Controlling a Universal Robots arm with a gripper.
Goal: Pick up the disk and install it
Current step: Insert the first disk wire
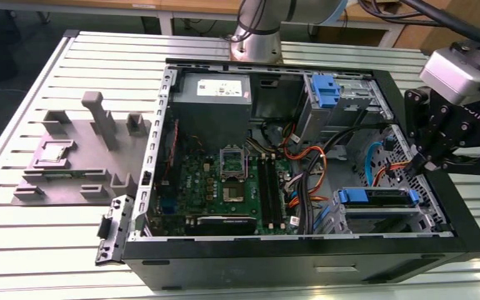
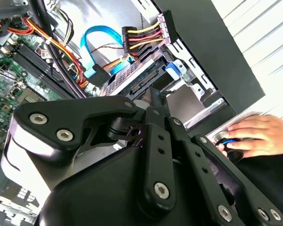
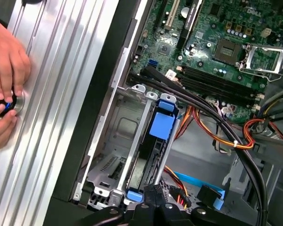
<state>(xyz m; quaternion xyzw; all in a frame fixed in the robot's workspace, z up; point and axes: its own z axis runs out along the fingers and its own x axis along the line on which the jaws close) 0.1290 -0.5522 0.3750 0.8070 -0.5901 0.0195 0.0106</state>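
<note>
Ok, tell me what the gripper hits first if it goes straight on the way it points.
Probably the disk, sitting with its blue rails in the drive cage: the gripper points straight at it in the first wrist view. How much gap is left between them is unclear.

A slatted aluminium table [image 1: 57, 244] fills most of the exterior view, its pale ribs catching soft, even light. Beyond the table's far edge stands a wooden desk [image 1: 182, 5] on white legs [image 1: 167, 25]. Off the table's edge, at the exterior view's left, lies dark grey floor [image 1: 10, 87].
</note>
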